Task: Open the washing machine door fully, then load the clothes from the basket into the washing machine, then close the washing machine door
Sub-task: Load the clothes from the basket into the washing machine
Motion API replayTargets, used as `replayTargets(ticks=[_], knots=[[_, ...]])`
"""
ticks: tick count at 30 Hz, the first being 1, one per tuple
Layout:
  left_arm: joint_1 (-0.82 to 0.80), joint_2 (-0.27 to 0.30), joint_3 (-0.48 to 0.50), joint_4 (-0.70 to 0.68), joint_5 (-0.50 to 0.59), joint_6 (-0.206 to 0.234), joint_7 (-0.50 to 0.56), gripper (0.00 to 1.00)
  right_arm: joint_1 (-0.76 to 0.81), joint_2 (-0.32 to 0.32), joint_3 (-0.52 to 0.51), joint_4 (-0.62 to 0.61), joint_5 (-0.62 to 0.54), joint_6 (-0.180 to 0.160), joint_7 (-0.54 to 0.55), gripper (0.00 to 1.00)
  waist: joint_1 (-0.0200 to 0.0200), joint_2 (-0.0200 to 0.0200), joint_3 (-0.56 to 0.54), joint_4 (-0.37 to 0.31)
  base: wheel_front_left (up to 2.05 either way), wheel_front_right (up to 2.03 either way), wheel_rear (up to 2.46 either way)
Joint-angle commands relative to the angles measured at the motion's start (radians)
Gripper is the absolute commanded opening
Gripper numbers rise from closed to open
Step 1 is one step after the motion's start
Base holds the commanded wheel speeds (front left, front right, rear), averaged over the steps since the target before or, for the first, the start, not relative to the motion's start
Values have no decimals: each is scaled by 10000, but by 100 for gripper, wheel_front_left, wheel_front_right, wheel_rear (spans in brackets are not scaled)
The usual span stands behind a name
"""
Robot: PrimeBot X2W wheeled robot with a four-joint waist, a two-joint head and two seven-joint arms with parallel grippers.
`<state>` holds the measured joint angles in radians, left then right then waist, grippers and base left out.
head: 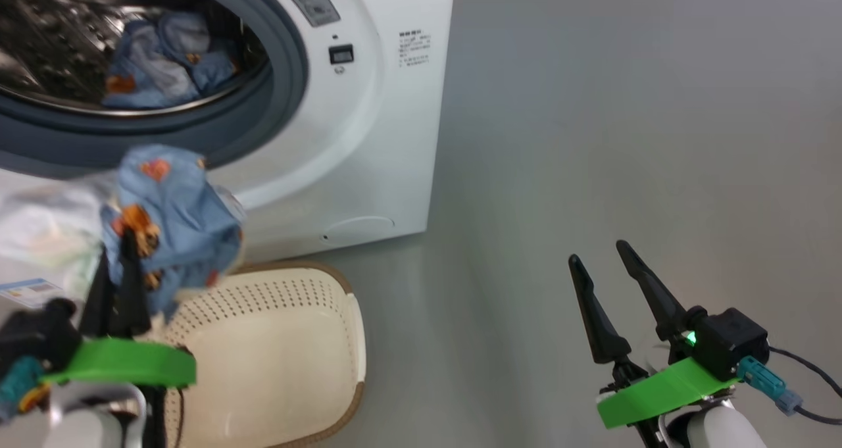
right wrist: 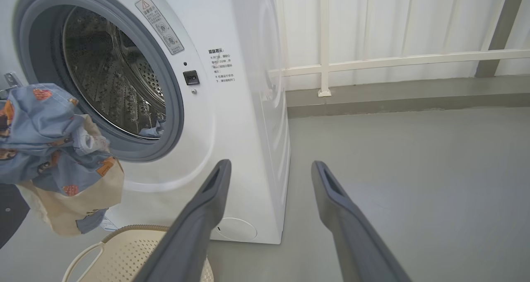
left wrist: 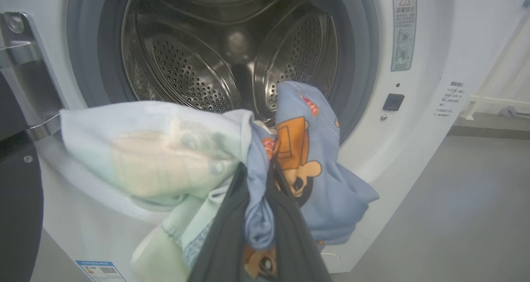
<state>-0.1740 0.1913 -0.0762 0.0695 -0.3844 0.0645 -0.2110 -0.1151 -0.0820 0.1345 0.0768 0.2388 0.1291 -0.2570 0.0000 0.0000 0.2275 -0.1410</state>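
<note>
A: What is held by the left pincer (head: 117,250)?
B: A bundle of clothes (head: 174,218), blue with orange prints, is clamped between its fingers before the open mouth of the washing machine (head: 395,139). Another blue garment (head: 164,60) is seen inside the drum (head: 52,40).
A: And the right pincer (head: 597,252)?
B: It is spread wide, nothing gripped, over the floor (head: 625,106). The basket (head: 358,343) is set on the floor just before the machine.

Floor (right wrist: 414,170): smooth grey, evenly lit. Far wall (right wrist: 393,21): white vertical panels. White rail (right wrist: 414,61) along wall; grey skirting (right wrist: 393,95) beneath.
</note>
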Motion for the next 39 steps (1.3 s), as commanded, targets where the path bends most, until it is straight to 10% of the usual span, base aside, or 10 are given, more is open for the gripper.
replayTargets(ticks=[1, 39], knots=[[-583, 364, 431, -117, 133, -34, -13, 0, -311, 58, 274, -269, -106, 16, -48, 100, 0, 0, 622, -326, 0, 0, 0], [-8811, 2560, 1072, 4487, 1517, -530, -505, 0, -2149, 316, 1148, -653, 68, 16, -48, 100, 0, 0, 4730, -1836, 0, 0, 0]])
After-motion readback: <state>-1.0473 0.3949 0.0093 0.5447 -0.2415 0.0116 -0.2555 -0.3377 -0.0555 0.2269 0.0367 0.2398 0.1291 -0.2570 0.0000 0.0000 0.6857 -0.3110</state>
